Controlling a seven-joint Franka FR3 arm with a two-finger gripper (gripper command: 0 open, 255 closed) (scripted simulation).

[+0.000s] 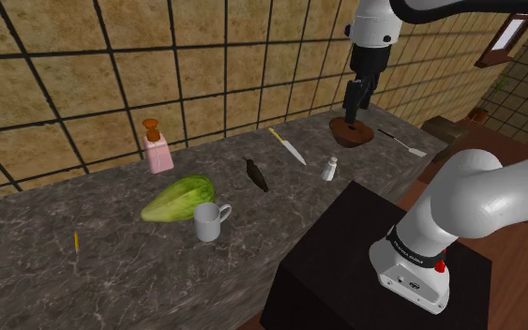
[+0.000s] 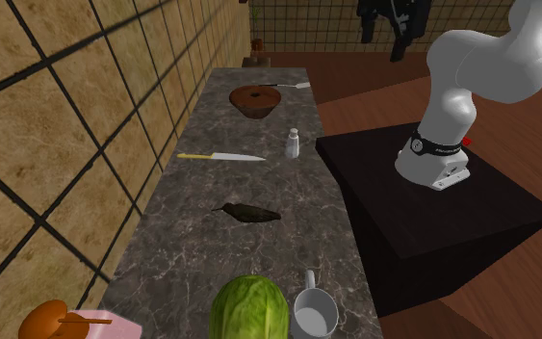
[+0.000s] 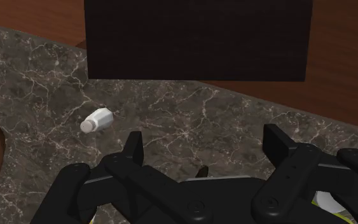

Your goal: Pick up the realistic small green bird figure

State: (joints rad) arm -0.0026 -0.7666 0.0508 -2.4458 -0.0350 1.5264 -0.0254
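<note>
The bird figure (image 1: 255,174) (image 2: 249,213) is small, dark and long-beaked, and it lies on the marble counter (image 1: 112,272) between a knife and a mug. My black gripper (image 1: 352,120) (image 2: 382,46) hangs high over the counter around it, well away from a brown bowl (image 1: 352,134) (image 2: 256,99) toward the counter's far end. In the wrist view the gripper (image 3: 206,143) is open with nothing between its fingers, and the bird's dark tip shows below it.
A white shaker (image 1: 329,169) (image 2: 293,144) (image 3: 96,121) and a yellow-handled knife (image 1: 288,146) (image 2: 222,157) lie between the bowl and the bird. A green lettuce (image 1: 177,199), a white mug (image 1: 210,222) and a pink bottle (image 1: 157,147) stand beyond. The black stand (image 1: 346,272) borders the counter.
</note>
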